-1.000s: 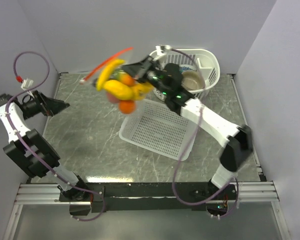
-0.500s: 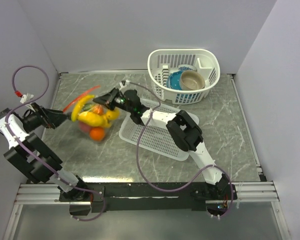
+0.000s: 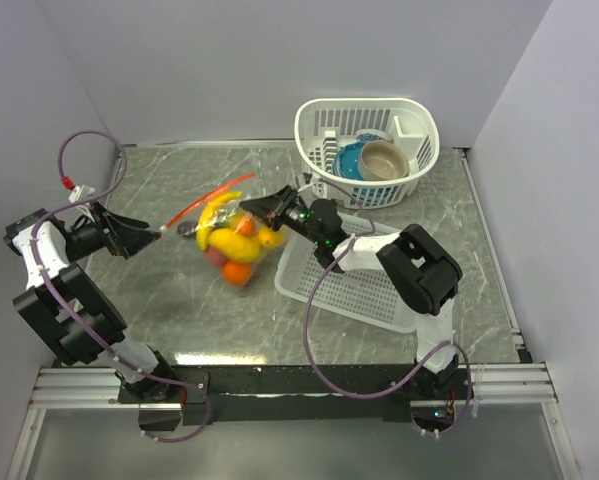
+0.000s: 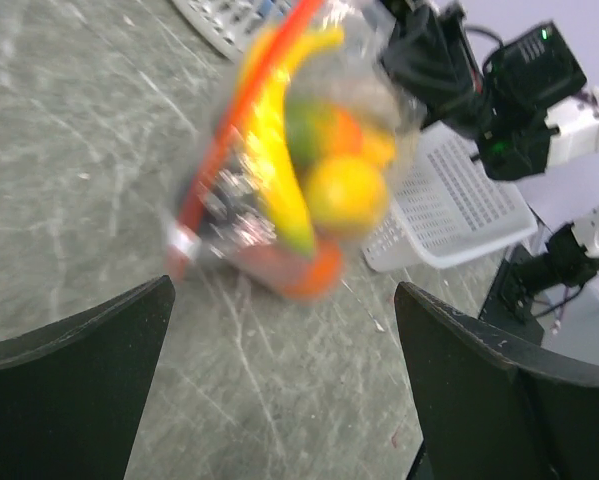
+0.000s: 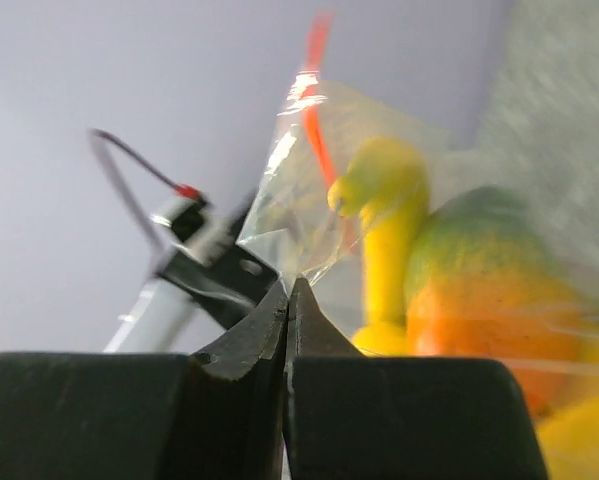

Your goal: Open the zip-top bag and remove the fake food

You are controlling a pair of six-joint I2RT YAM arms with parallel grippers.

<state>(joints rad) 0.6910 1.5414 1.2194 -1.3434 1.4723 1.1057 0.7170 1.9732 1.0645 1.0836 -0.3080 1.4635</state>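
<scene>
The clear zip-top bag (image 3: 231, 238) with its red-orange zipper strip (image 3: 209, 197) hangs from my right gripper (image 3: 252, 208), left of the table's middle. That gripper is shut on a corner of the bag's film (image 5: 295, 262). The fake food (image 3: 241, 246) is inside the bag: a yellow banana, orange round fruits and a green piece, also seen in the right wrist view (image 5: 459, 290). My left gripper (image 3: 153, 237) is open and empty, just left of the bag. In the left wrist view the bag (image 4: 299, 170) is blurred, ahead of the open gripper (image 4: 284, 350). I cannot tell if the bag touches the table.
A white slatted basket (image 3: 319, 125) at the back right holds a blue bowl (image 3: 350, 160) and a tan bowl (image 3: 384, 160). A low white slatted tray (image 3: 324, 280) lies right of the bag, under my right forearm. Grey walls close in the left and right sides.
My right gripper brought the bag down from high near the basket to the left, then back a little right. My left gripper moved right toward the bag.
</scene>
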